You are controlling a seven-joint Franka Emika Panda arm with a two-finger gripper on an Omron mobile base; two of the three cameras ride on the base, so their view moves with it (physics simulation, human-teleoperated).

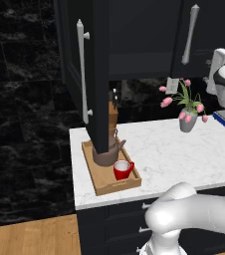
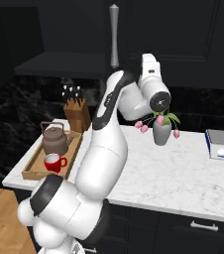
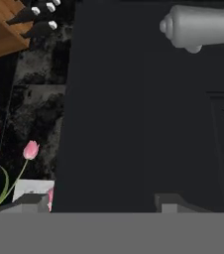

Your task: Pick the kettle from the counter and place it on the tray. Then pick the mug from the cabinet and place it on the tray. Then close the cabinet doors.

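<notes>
The brown kettle [image 2: 54, 139] and the red mug [image 2: 54, 162] both stand on the light-wood tray [image 2: 33, 170] at the left end of the counter [image 2: 183, 173]. In the left base view the open left cabinet door [image 1: 97, 74] juts out and hides part of the kettle [image 1: 109, 153]; the mug [image 1: 123, 170] sits in front of it. My arm is raised at the right cabinet door [image 2: 173, 34], beside its silver handle [image 2: 114, 34]. In the hand view my gripper [image 3: 99, 203] is open, fingertips wide apart, with the dark door panel [image 3: 134, 124] close ahead and the handle's end [image 3: 203, 27] at upper right.
A grey vase of pink tulips [image 2: 162, 131] stands on the counter just below my hand. A wooden knife block [image 2: 77, 112] sits behind the tray. A small flat grey and blue object [image 2: 220, 145] lies at the counter's right end. Dark drawers run under the counter.
</notes>
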